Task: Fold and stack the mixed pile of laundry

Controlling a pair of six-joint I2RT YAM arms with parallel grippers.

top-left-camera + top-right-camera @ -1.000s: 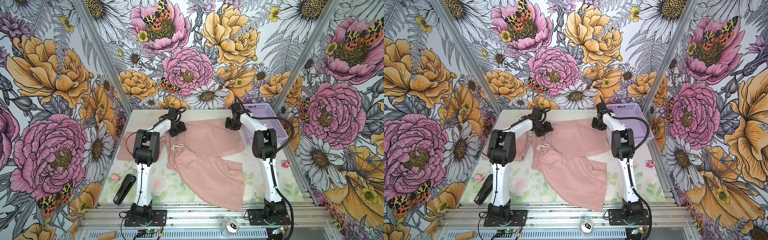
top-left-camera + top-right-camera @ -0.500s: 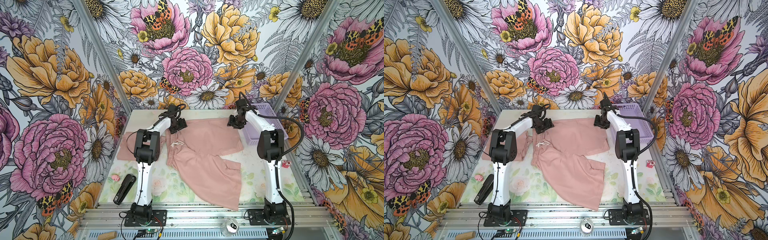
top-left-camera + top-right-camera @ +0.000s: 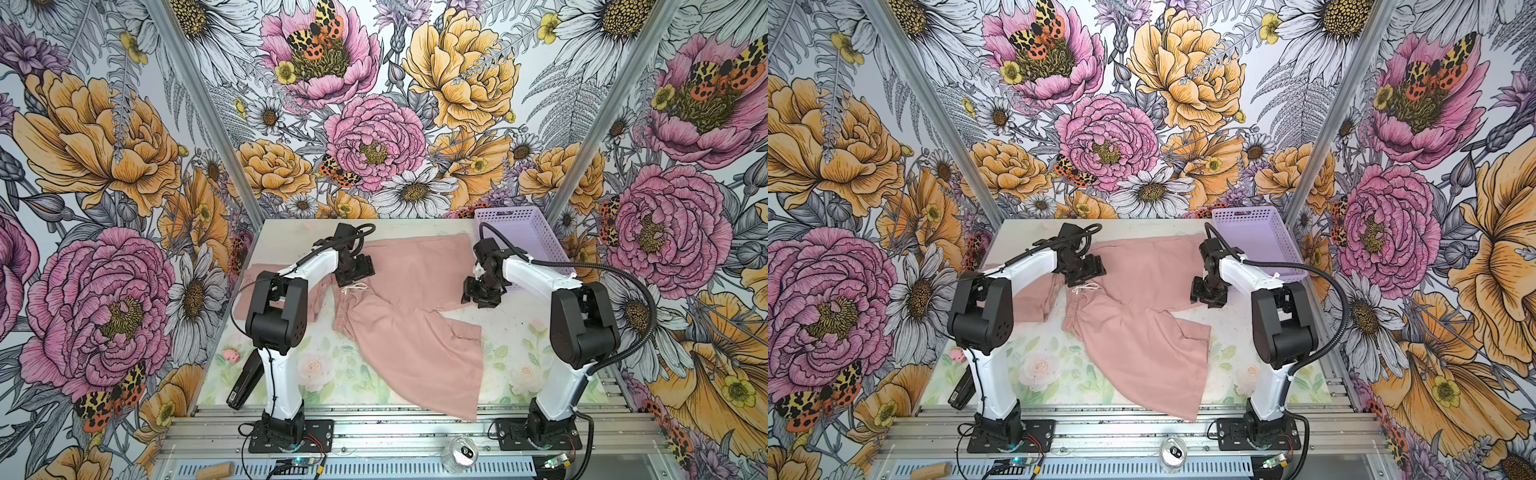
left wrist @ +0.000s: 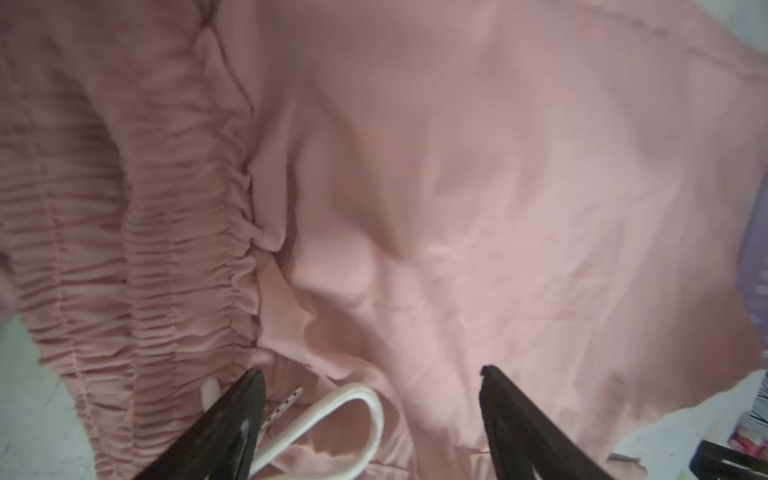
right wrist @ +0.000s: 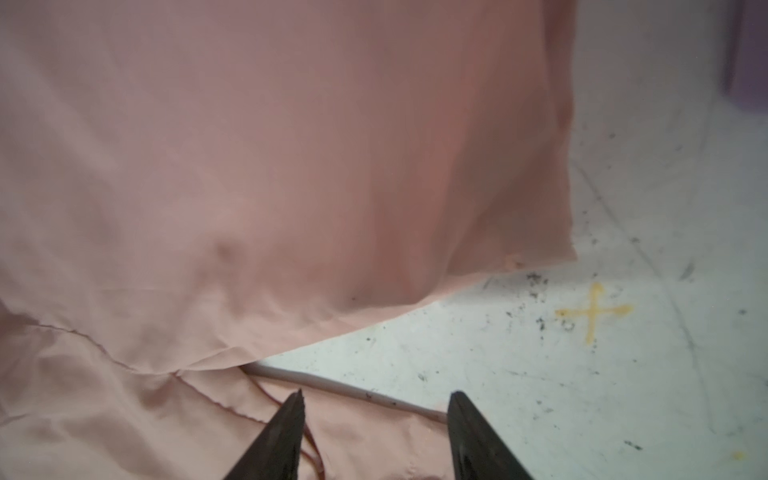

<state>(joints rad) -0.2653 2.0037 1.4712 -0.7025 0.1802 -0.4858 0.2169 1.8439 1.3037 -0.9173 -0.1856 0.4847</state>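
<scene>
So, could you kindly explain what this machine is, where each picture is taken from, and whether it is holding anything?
These are two white robot arms bolted to the near edge of a table. Both top views look down from overhead; the other two come from cameras on the wrists. On the table lie pink shorts with a white drawstring, another pink cloth behind the left arm, a lavender basket and a black stapler. The left gripper hangs open over the drawstring; the right gripper is open at the shorts' edge. Neither holds anything.
</scene>
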